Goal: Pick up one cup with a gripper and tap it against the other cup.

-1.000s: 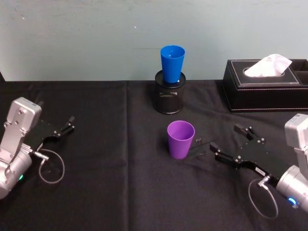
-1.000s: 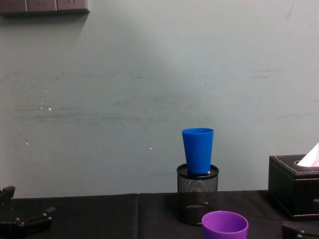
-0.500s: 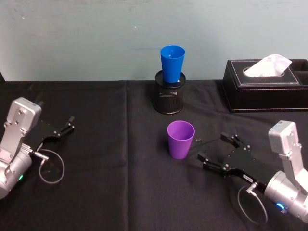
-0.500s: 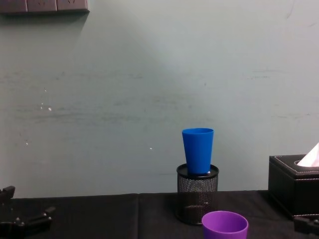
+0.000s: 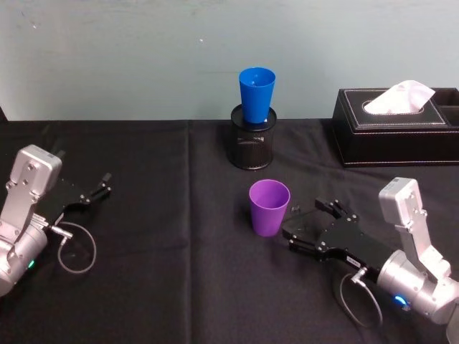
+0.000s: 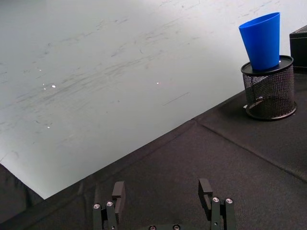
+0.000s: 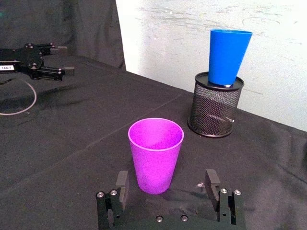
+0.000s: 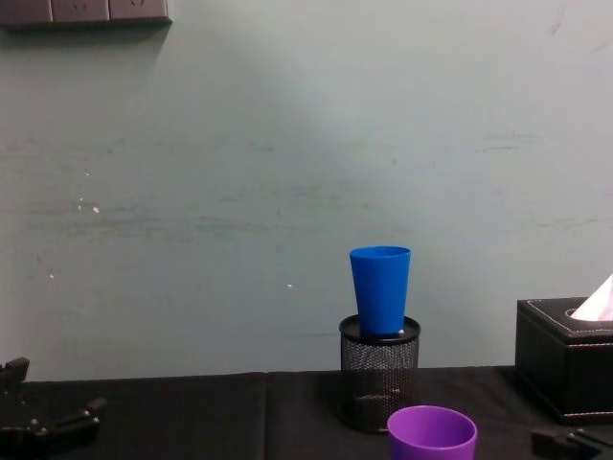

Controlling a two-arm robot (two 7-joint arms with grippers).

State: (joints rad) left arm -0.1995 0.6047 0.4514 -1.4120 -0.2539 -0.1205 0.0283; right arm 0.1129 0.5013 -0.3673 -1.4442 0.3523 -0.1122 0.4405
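Observation:
The purple cup [image 5: 269,208] stands upright on the black cloth, mouth up. My right gripper [image 5: 304,221] lies low just to its right, open, its fingers pointing at the cup's lower half without holding it. In the right wrist view the purple cup [image 7: 156,153] sits close in front of the right gripper [image 7: 166,184], between the lines of its two spread fingers [image 7: 122,184]. The blue cup [image 5: 257,93] stands on the black mesh holder [image 5: 252,147] behind. In the chest view the purple cup [image 8: 431,436] shows below the blue cup [image 8: 380,287].
A black tissue box [image 5: 398,129] stands at the back right. My left gripper [image 5: 97,190] is held open above the cloth at the far left, nothing between its fingers [image 6: 118,191]. Bare cloth lies between the purple cup and the mesh holder [image 7: 215,103].
My right gripper has slid left across the cloth, from well right of the purple cup to right beside it. Both cups and the left arm have stayed put.

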